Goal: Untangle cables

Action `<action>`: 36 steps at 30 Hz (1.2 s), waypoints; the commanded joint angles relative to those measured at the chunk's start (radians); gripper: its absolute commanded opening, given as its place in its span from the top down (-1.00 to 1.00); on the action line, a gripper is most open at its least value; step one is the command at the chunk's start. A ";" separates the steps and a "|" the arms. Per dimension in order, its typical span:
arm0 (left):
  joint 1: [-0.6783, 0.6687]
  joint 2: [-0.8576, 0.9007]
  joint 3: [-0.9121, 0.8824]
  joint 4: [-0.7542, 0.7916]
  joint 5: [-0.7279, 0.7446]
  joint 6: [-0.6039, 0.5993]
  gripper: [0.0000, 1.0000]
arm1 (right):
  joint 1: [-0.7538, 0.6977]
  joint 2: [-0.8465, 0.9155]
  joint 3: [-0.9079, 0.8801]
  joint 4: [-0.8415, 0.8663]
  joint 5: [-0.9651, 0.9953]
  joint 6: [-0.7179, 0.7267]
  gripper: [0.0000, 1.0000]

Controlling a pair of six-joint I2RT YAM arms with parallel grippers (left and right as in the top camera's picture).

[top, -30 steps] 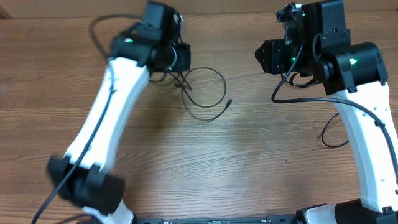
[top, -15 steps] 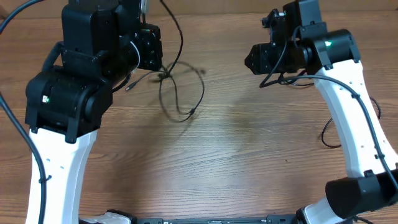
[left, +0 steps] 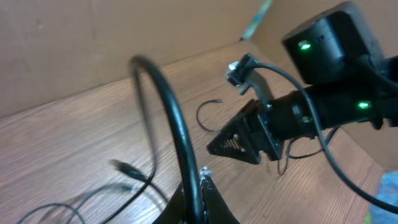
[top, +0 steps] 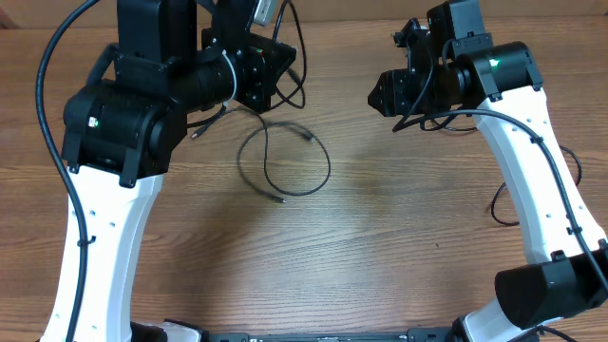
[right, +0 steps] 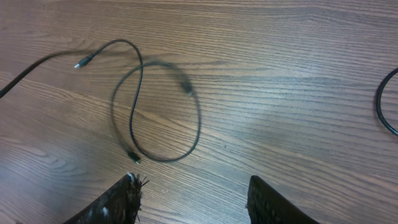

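Light, limp cables (right: 198,121): left gripper (left: 198,196) seemingly pinches one strand; right gripper (right: 196,202) gapes empty; grab near a plug.

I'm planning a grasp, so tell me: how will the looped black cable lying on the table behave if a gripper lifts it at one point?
Probably floppy: the looped cable lies flat in a loose curl, so the rest should dangle. Likely light, being so thin. Its plug end may snag.
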 commanded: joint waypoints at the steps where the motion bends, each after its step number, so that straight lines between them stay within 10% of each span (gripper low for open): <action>1: 0.002 0.009 0.002 -0.021 -0.204 0.033 0.91 | 0.000 0.003 -0.001 -0.002 -0.010 -0.004 -0.06; 8: 0.002 0.009 0.002 -0.124 -0.819 -0.065 0.92 | 0.006 0.009 -0.001 -0.042 -0.024 -0.007 -0.08; 15: 0.044 0.011 0.001 -0.258 -1.058 -0.312 0.92 | 0.056 0.061 -0.001 -0.047 -0.023 -0.007 -0.19; 23: 0.139 0.031 -0.002 -0.449 -1.017 -0.545 0.92 | 0.147 0.156 -0.001 -0.046 0.029 -0.007 -0.29; 36: 0.138 0.061 -0.006 -0.425 -0.844 -0.375 0.92 | 0.227 0.320 -0.001 -0.026 0.087 0.045 -0.31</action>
